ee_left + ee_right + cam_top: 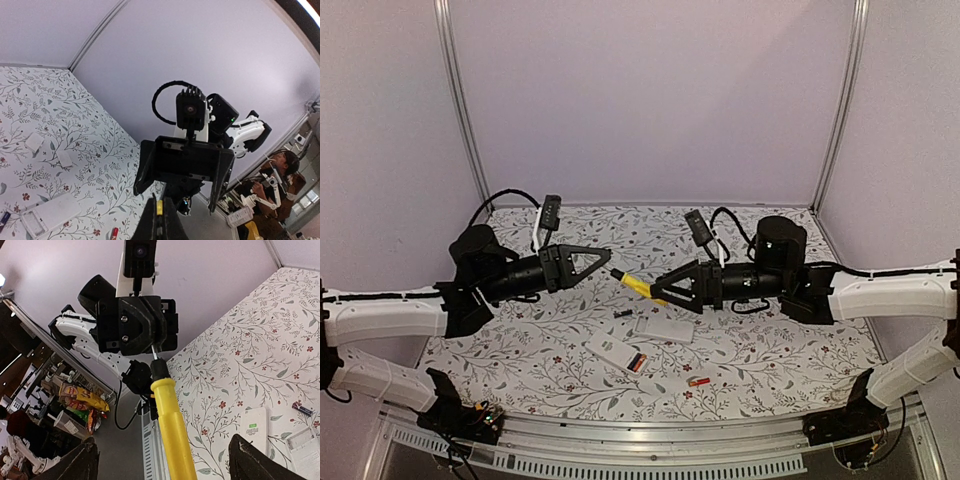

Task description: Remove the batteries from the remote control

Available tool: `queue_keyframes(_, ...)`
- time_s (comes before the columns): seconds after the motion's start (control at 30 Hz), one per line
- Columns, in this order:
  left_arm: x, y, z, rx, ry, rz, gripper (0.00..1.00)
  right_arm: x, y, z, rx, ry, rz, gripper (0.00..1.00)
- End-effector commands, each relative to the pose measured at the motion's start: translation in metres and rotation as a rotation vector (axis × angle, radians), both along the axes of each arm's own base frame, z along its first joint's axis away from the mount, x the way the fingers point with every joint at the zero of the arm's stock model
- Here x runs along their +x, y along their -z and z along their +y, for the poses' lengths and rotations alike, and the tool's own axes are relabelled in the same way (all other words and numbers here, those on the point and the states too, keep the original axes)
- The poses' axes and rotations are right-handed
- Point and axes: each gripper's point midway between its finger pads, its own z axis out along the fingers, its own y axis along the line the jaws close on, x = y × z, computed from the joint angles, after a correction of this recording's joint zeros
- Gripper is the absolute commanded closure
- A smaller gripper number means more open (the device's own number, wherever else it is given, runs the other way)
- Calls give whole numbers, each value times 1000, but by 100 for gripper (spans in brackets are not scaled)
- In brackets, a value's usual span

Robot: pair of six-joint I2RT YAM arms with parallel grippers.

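Observation:
The yellow-handled screwdriver (638,285) hangs in the air between my two grippers. My left gripper (603,258) is shut on its dark shaft end, and shows the same in its wrist view (159,205). My right gripper (665,291) is wide open, with the yellow handle (172,430) passing between its jaws. Below, a white remote (616,349) lies open with a red-orange and a dark battery (638,362) at its end. A white flat piece (665,328) lies beside it. A loose dark battery (622,314) and a loose red-orange battery (699,381) lie on the table.
The floral tablecloth (770,340) covers the table, with walls at the back and sides. Two small white pieces (35,141) lie on the cloth further off in the left wrist view. A metal rail (650,435) runs along the near edge.

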Motion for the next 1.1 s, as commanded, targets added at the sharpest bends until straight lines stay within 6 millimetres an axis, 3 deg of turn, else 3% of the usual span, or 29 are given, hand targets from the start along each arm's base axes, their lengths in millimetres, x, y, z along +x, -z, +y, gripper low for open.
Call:
queue_keyframes(0.0,5,-38,22,-158,-115,-61,100,27,-34,-12,186,200,20,11)
queue_keyframes(0.2,3,-44,30,-202,-138,-65,100,22,-50,6,279,161,31,12)
queue_keyframes(0.37,1,-44,27,-214,-113,-54,100,16,-60,24,314,88,7,22)
queue_keyframes(0.63,3,-43,24,-210,-108,-50,100,15,-60,34,339,60,4,42)
queue_keyframes(1.07,4,-46,22,-213,-106,-61,100,14,-47,42,325,37,38,50)
